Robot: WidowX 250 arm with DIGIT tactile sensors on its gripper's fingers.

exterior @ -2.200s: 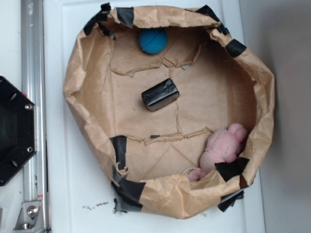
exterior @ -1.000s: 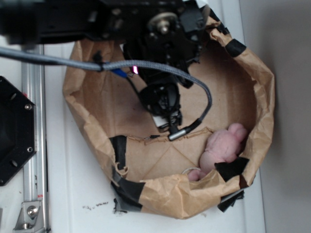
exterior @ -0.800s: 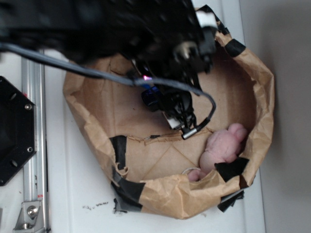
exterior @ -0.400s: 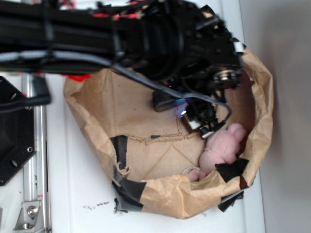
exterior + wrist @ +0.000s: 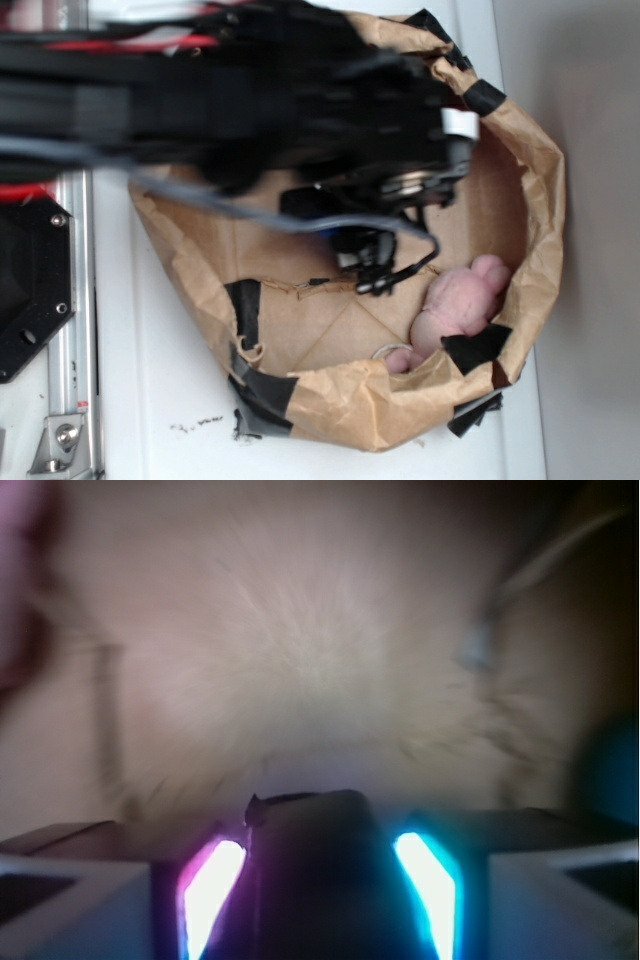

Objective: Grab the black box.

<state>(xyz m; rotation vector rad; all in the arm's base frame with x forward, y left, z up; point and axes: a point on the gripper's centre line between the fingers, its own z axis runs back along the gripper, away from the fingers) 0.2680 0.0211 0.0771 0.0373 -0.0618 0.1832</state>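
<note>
Black and glossy, the box [image 5: 310, 880] fills the bottom middle of the wrist view, sitting right between the two pale fingers [image 5: 75, 895] of the tool [image 5: 315, 905], which pinch it from either side with bright pink and cyan light showing in the narrow gaps. From the exterior view the box itself is hidden under the arm; the tool [image 5: 375, 260] points down into the middle of the paper bin [image 5: 545, 200], above its brown floor. A pink plush [image 5: 458, 303] lies near it against the bin's lower right wall, apart from the tool. Black tape [image 5: 247, 305] patches the crumpled rim in several places. The arm [image 5: 220, 100] reaches in from the left across the bin's upper half, blurred, covering most of the far wall. Left of the bin, on the white desk [image 5: 150, 400], lie a metal rail [image 5: 75, 300] and a black plate [image 5: 30, 290].
</note>
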